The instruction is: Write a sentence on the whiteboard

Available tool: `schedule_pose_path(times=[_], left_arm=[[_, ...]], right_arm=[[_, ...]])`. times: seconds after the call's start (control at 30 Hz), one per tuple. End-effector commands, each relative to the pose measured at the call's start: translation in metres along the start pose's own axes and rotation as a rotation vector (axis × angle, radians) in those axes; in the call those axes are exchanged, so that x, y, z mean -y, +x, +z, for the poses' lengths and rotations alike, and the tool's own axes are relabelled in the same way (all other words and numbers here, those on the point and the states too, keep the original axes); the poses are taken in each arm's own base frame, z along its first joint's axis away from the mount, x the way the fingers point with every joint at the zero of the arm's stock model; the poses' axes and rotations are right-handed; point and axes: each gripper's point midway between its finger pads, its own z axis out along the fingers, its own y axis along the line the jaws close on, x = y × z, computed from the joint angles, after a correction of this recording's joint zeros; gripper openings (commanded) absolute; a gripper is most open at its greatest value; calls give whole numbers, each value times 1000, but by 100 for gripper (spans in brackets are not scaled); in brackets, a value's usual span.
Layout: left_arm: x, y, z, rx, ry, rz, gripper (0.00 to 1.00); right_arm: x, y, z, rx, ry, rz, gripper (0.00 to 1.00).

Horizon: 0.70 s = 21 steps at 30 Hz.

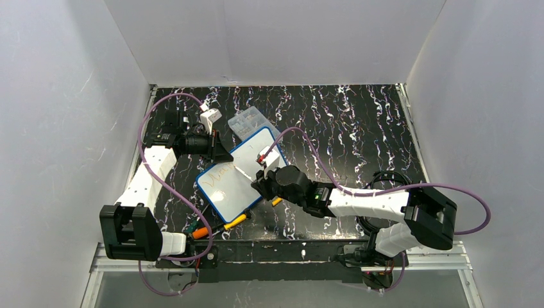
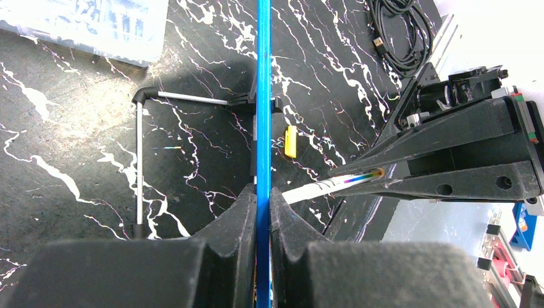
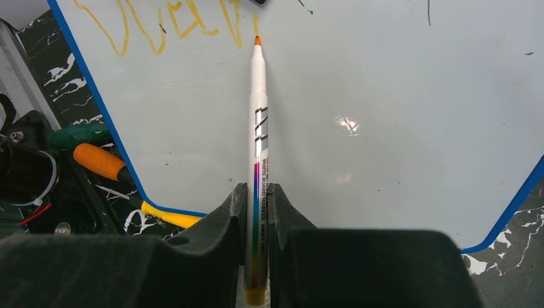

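The whiteboard sits mid-worktop between the arms, its blue rim clamped edge-on in the left fingers. The right fingers are clamped on a whiteboard marker, its orange tip at the end of the sentence. Only a few yellow-orange letters exist, so most of the writing looks left to do. The letters are cut off at the top and unreadable.

Bright, even light from above, white walls washed pale. Small glare spot on the whiteboard, right wrist view. Left wrist: top-right corner blown out, soft shadow on the surface, and the left tool up close looks perhaps slightly blurred.
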Motion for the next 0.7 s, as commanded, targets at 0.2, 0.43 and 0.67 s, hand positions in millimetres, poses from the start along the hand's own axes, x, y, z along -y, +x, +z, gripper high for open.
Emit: schedule_pose_path(times=[0.2, 0.43, 0.67], left_arm=[[11, 11, -1, -24, 37, -31, 0], [11, 10, -1, -23, 38, -29, 0], [12, 10, -1, -23, 38, -29, 0]], right_arm=[[4, -30, 5, 81, 47, 9, 1], [4, -37, 8, 95, 57, 5, 1], [9, -34, 9, 79, 87, 10, 1]])
